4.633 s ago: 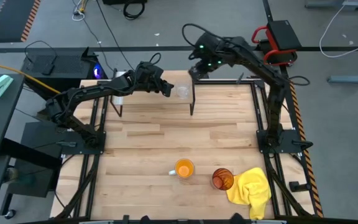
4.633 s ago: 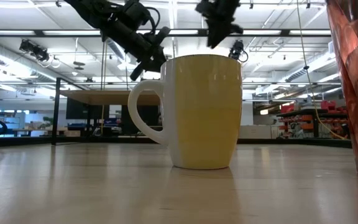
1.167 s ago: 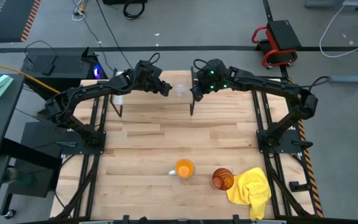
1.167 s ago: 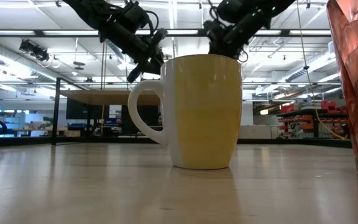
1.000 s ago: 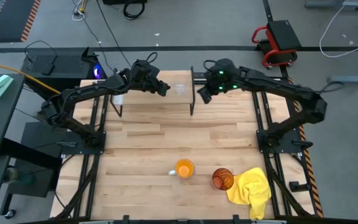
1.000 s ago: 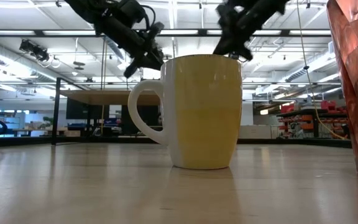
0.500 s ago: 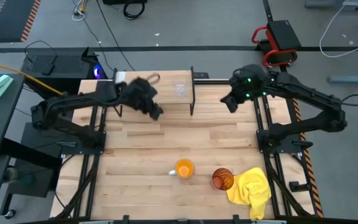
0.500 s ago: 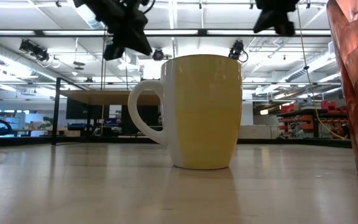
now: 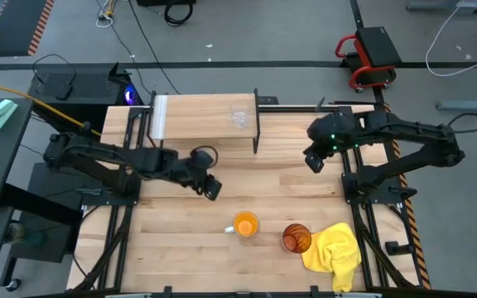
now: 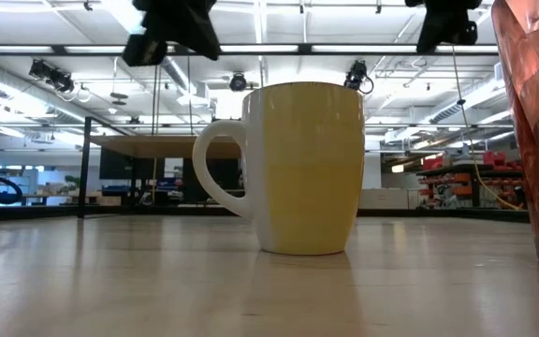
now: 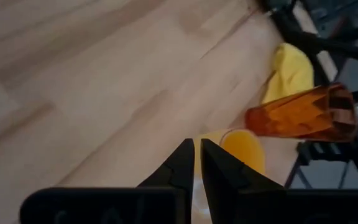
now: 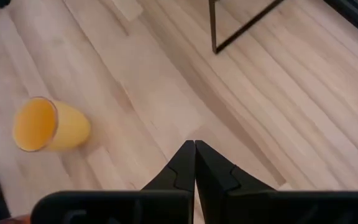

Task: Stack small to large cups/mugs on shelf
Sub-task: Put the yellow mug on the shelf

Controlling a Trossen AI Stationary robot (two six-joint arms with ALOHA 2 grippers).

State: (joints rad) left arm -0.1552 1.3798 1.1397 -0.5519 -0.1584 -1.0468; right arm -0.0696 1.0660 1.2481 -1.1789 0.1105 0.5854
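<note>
The small clear glass cup (image 9: 239, 118) stands on the light-wood shelf (image 9: 197, 118) near its right end. The orange mug (image 9: 245, 224) (image 10: 302, 168) (image 12: 45, 127) and the amber tumbler (image 9: 296, 238) (image 10: 536, 122) (image 11: 303, 115) stand side by side on the table near its near edge. My left gripper (image 9: 211, 189) (image 11: 197, 155) hovers shut over the table's middle, between shelf and mug, pointing toward the mug (image 11: 241, 149). My right gripper (image 9: 313, 161) (image 12: 194, 146) hovers shut right of the shelf, above the boards.
A crumpled yellow cloth (image 9: 335, 252) (image 11: 289, 71) lies beside the tumbler at the near right corner. The shelf's thin black legs (image 12: 241, 28) stand on the far part of the table. Bare planks (image 9: 263, 178) lie between shelf and mug.
Both arms have drawn back from the shelf. The left gripper has swung from beside the glass cup toward the near edge, out over the table's middle. The right gripper has moved toward the right edge and nearer. The glass cup has stayed on the shelf.
</note>
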